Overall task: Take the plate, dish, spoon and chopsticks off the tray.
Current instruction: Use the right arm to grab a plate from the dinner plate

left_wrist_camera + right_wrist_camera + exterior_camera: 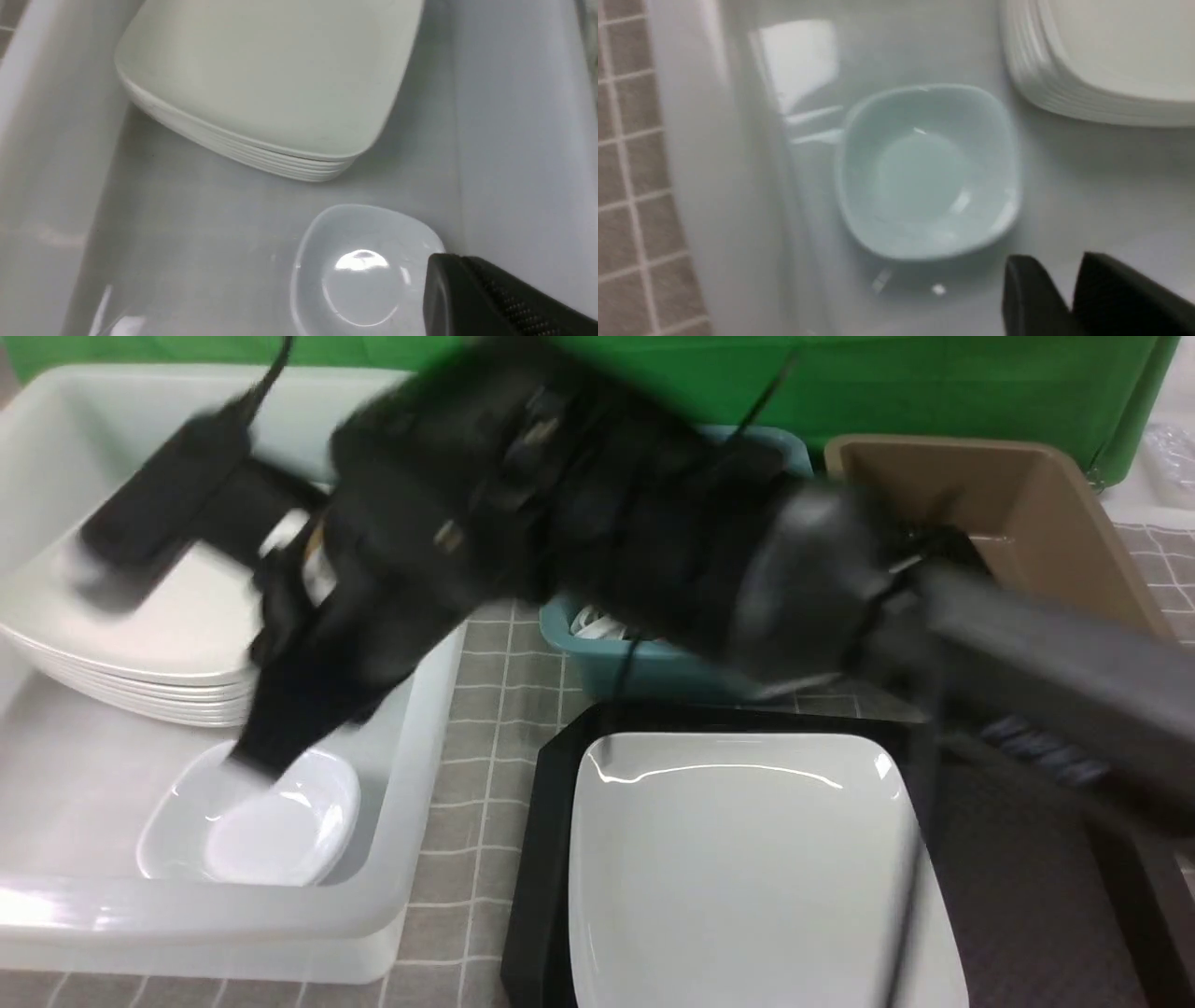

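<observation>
The large white plate [747, 868] lies on the black tray [1027, 877]. A thin black line [907, 915] runs along the plate's right rim; it is my arm's cable. The small white dish [271, 821] sits in the white bin, free of both grippers; it also shows in the left wrist view [364, 275] and the right wrist view [924, 172]. My right gripper [1057, 266] is open and empty beside the dish. Both of my left gripper's fingers [476, 303] show, shut together, over the dish's rim. My right arm blurs over the bin. No spoon shows on the tray.
The white bin [420, 775] also holds a stack of large white plates [159, 635] behind the dish. A teal bin [653, 667] with white pieces inside stands behind the tray, and a brown bin [1027, 513] at the back right. A grey checked cloth covers the table.
</observation>
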Robot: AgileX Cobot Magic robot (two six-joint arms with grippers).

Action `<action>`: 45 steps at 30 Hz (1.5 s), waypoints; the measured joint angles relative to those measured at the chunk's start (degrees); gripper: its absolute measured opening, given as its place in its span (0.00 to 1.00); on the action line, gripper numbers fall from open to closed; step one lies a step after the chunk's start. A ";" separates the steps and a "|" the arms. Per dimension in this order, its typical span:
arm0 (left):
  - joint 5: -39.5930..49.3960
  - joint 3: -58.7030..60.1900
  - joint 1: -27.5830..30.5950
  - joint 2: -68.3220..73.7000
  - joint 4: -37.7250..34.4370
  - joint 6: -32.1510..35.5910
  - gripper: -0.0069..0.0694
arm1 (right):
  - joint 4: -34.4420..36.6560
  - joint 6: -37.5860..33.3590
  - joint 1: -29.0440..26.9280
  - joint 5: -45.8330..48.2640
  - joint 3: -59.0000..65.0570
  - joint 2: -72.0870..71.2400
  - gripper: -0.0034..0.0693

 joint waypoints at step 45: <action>-16.47 -4.80 -56.15 37.84 -2.60 8.23 0.10 | 44.40 -1.61 -49.09 -28.52 90.09 -36.47 0.62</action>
